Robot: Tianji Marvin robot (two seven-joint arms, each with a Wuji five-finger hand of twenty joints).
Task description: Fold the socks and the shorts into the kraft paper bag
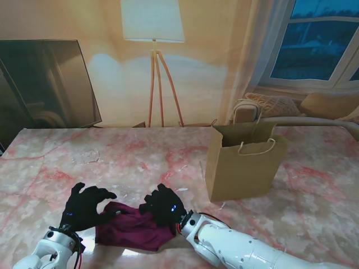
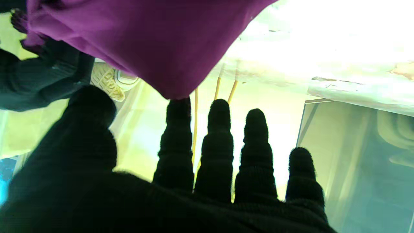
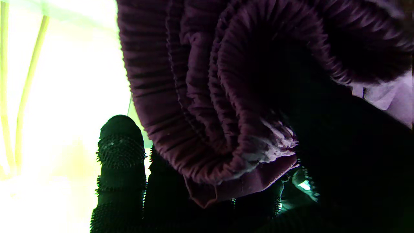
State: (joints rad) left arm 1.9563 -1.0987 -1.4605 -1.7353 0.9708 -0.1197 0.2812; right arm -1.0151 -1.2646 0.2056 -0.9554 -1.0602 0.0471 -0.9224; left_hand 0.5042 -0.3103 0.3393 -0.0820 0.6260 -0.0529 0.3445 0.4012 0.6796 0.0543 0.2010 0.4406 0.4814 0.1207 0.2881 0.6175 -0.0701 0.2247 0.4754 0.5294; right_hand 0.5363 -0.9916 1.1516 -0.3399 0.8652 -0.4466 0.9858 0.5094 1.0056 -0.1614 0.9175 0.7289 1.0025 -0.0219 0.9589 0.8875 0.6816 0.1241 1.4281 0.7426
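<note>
The shorts (image 1: 130,228), dark maroon, lie bunched on the pink marbled worktop (image 1: 140,157) at about 6 o'clock in the stand view, close to the near edge. Both gloved hands are at them. The right hand (image 1: 164,206) sits on the shorts' right end, at their 2 o'clock, fingers curled down into the cloth; its wrist view shows the gathered, ribbed waistband (image 3: 207,106) folded in thick pleats against the fingers (image 3: 121,155), so this hand is closed on the shorts. The left hand (image 1: 84,206) is at the shorts' 10 o'clock, fingers spread wide. In its wrist view the fingers (image 2: 220,145) stand apart and straight, the forefinger tip just touching a hanging corner of the shorts (image 2: 155,42), while the thumb stays clear of the cloth; it grips nothing.

The bag (image 1: 242,165) stands upright and open-mouthed at about 3 o'clock from the shorts, well apart from them, its two cord handles showing at the rim. No socks can be made out in any view.

Beyond the worktop, at 12 o'clock, a floor lamp (image 1: 152,22) on wooden legs stands against the wall, with a dark screen (image 1: 47,84) at 10 o'clock and a window (image 1: 320,39) at 2 o'clock.
</note>
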